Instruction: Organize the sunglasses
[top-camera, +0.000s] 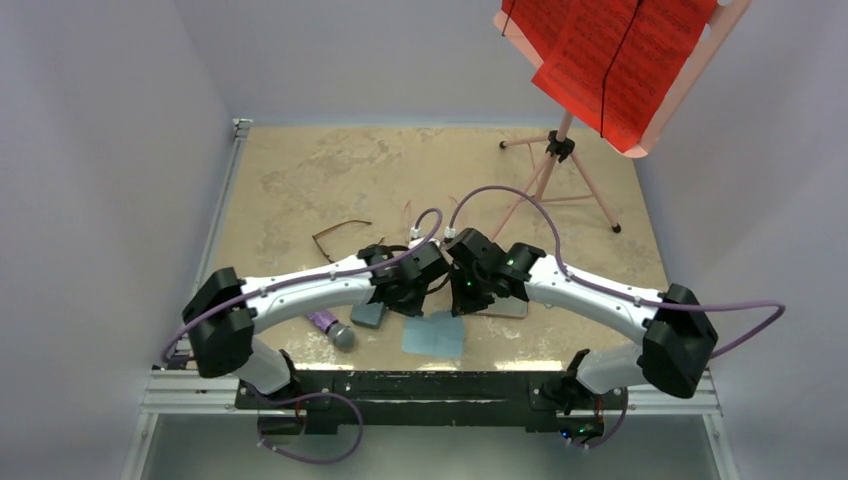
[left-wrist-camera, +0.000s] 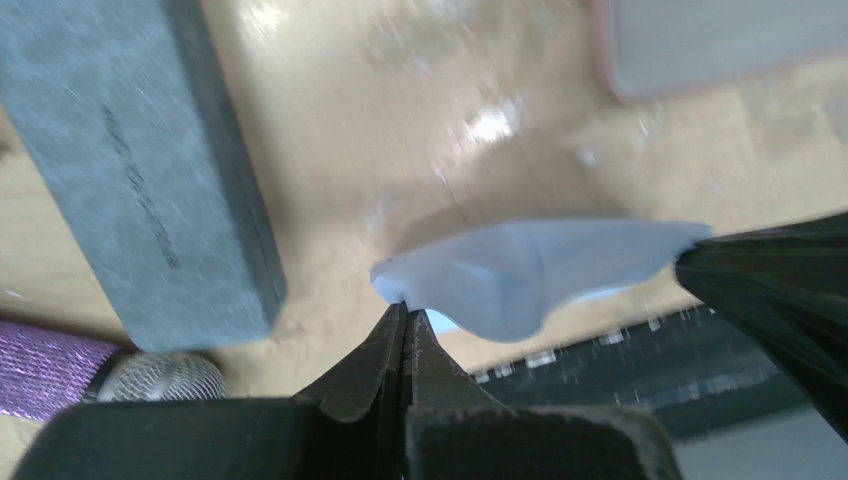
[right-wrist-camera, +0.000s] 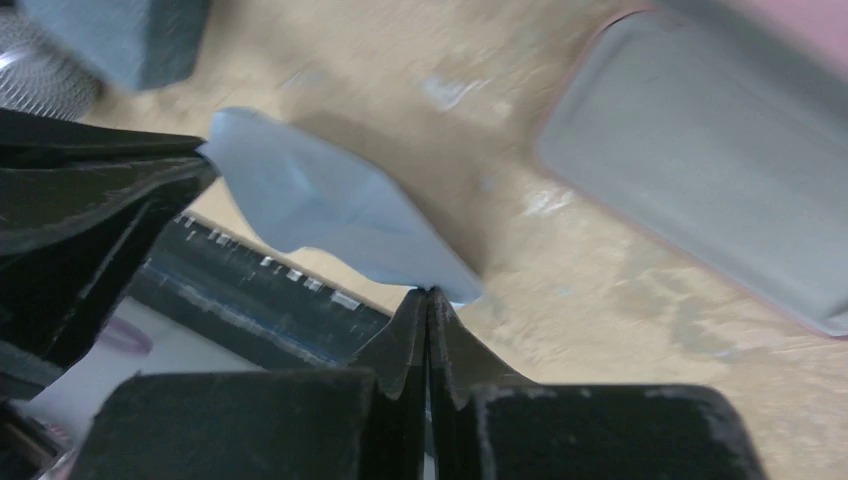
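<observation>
Top view, grippers: the left gripper (top-camera: 415, 293) and right gripper (top-camera: 460, 295) are meeting nose to nose mid-table, just above a light blue cloth (top-camera: 434, 336). How their jaws are standing is not showing from up here.
Top view, sunglasses: the dark brown sunglasses (top-camera: 338, 238) are lying on the table (top-camera: 300, 170) beyond the left arm, well apart from both grippers, with nothing touching them.
Top view, clutter: a blue-grey case (top-camera: 368, 315) and a purple microphone (top-camera: 332, 327) are sitting just left of the cloth. An open pink case (top-camera: 503, 306) is lying beside the right gripper.
Left wrist, grip: the left fingers are pressing fully together, pinching one corner of the cloth, which is sagging across towards the right gripper's dark fingers.
Left wrist, risk: only a sliver of fabric is sitting in the pinch, so any tug could be pulling it free.
Right wrist, grip: the right fingers are likewise closing tight on another corner, with the cloth bunching up between the two tools.
Right wrist, risk: the near table rail is showing beneath the cloth (a dropped corner may be sliding off the edge).
Both wrists, risk: the grippers are crowding each other. Uneven pulling could be tearing a corner loose or knocking the tools together, and a low sweep could be nudging the microphone into a roll.
</observation>
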